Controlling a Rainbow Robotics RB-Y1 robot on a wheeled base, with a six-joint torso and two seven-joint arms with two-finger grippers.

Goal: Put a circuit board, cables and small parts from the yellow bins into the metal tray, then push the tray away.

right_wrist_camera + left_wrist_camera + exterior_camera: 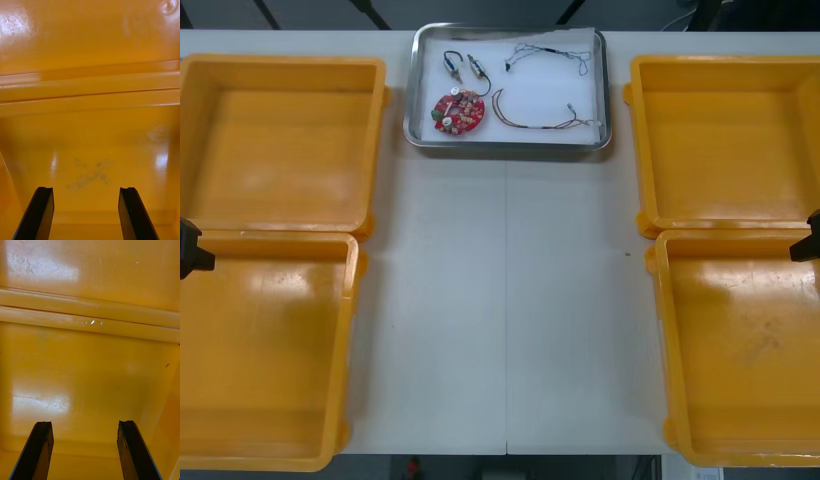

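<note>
The metal tray [510, 145], white inside, sits at the table's far edge between the yellow bins. In it lie a round red circuit board [459, 112], a black cable [548, 52], a red and yellow cable [540, 118] and small metal parts [465, 68]. My left gripper [86, 452] hangs open over the bare floor of the near left bin [260, 350], its black tip at the front view's left edge [192, 250]. My right gripper [88, 213] hangs open over the near right bin [750, 350], its tip at the right edge [808, 243]. Nothing is between either pair of fingers.
Two more yellow bins stand farther back, one at the left [275, 140] and one at the right [730, 140]; all the bins look bare inside. The light table [505, 300] stretches between them, with a seam down its middle.
</note>
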